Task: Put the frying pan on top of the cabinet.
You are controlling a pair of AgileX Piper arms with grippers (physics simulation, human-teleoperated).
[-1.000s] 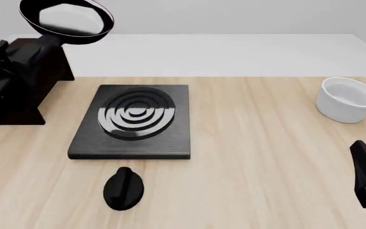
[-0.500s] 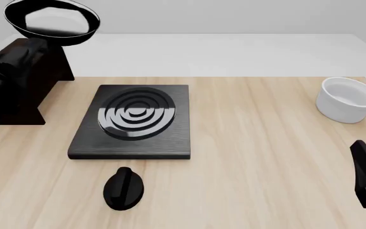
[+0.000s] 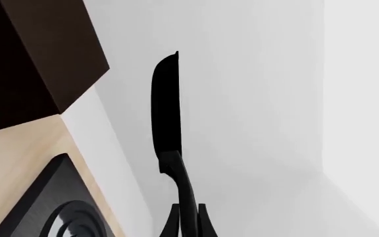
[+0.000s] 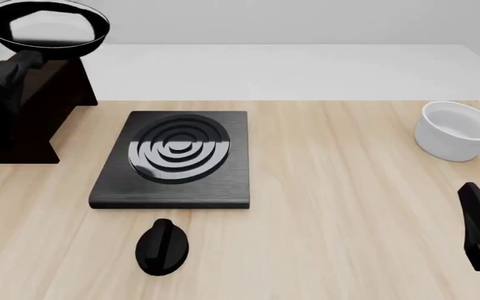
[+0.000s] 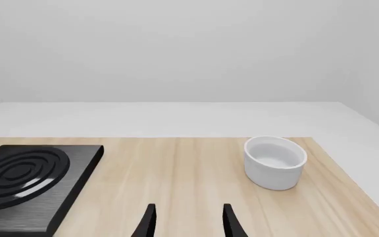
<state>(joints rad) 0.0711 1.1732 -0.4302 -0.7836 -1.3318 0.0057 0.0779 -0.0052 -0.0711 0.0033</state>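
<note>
The frying pan [image 4: 44, 26] is a glossy black round pan with a pale reflective inside, held in the air at the far left above the dark brown cabinet [image 4: 52, 94]. My left gripper [image 4: 10, 72] is shut on the pan's long handle. In the left wrist view the frying pan [image 3: 165, 108] shows edge-on, its handle [image 3: 183, 187] running down between the fingers of the left gripper [image 3: 187, 224], with the cabinet [image 3: 38, 54] off to one side. My right gripper [image 4: 477, 215] stays low at the near right; in its wrist view the right gripper [image 5: 188, 222] is open and holds nothing.
A flat black stove plate [image 4: 173, 159] with silver rings lies mid-table beside the cabinet. A small black knob [image 4: 162, 245] sits in front of it. A white bowl [image 4: 457, 130] stands at the far right, and the white bowl [image 5: 275, 160] also shows ahead of the right gripper.
The left arm has carried the frying pan further left at about the same height, so it now hangs over the cabinet. The right arm has not moved.
</note>
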